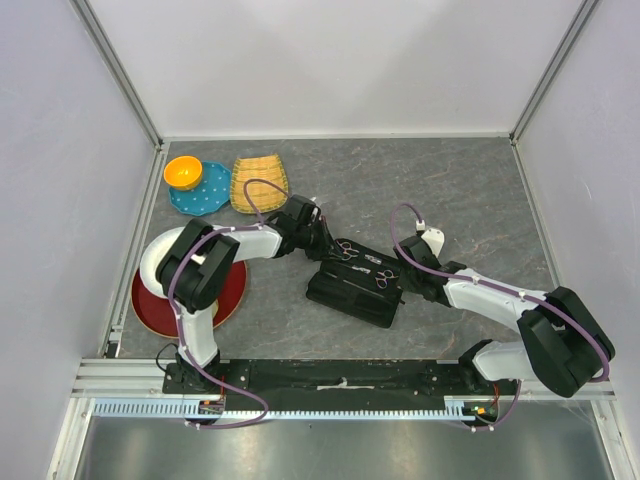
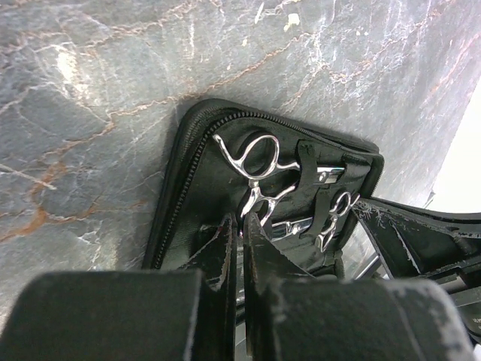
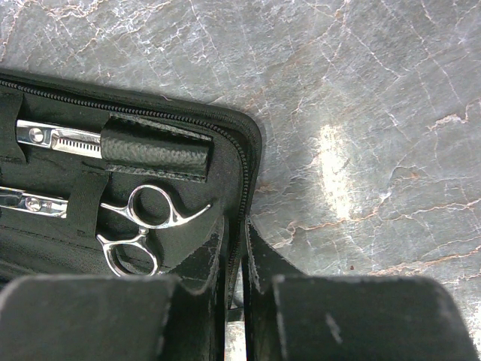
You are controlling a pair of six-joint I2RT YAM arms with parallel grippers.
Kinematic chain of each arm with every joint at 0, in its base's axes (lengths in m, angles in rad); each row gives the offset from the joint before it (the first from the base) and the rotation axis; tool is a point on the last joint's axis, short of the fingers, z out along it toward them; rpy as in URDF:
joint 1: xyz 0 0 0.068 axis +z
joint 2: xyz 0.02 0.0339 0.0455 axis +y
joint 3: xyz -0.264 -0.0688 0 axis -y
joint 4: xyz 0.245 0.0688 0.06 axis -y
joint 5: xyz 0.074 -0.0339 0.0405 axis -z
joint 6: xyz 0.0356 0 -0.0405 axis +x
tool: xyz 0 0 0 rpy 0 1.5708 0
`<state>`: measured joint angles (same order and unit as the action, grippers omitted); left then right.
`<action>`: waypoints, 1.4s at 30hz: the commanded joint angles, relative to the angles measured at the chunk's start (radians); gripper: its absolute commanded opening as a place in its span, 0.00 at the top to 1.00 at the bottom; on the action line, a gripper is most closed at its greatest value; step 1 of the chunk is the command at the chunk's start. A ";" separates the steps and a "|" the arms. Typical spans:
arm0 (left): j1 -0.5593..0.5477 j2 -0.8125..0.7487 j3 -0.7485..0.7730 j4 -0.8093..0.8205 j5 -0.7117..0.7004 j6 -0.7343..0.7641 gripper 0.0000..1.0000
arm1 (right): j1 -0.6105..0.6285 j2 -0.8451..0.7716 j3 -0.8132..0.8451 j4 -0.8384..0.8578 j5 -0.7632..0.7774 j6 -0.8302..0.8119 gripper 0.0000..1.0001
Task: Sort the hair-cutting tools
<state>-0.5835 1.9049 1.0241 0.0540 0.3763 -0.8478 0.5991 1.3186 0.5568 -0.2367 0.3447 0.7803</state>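
Your left gripper [image 2: 242, 226] is clenched on the lower ring of the first scissors [image 2: 252, 162], which lie in the open black case [image 1: 345, 295] at mid-frame of the top view. Your right gripper [image 3: 242, 241] pinches that case's zip edge at its right end, just beside the second scissors [image 3: 143, 222]. Upper left on the desk [image 1: 450, 190] sit an orange bowl [image 1: 182, 172] on a blue plate [image 1: 205, 195] and a yellow woven mat [image 1: 260, 182], well apart from the case; a red plate [image 1: 150, 308] lies lower left

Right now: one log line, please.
left fingers shut by scissors | right fingers pinching case edge | both scissors strapped in open case
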 commanded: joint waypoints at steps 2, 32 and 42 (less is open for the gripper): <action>-0.035 0.022 0.059 0.024 0.050 -0.017 0.98 | 0.005 0.048 -0.020 0.057 -0.075 0.013 0.87; -0.052 -0.412 0.070 -0.328 -0.373 0.168 0.38 | -0.005 -0.092 0.230 -0.164 0.137 -0.116 0.46; -0.052 -0.768 -0.140 -0.614 -0.405 0.159 0.70 | -0.065 0.184 0.391 -0.130 0.106 -0.206 0.52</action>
<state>-0.6353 1.2331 0.9298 -0.3992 -0.0082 -0.7124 0.5583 1.4109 0.8715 -0.3794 0.4454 0.6403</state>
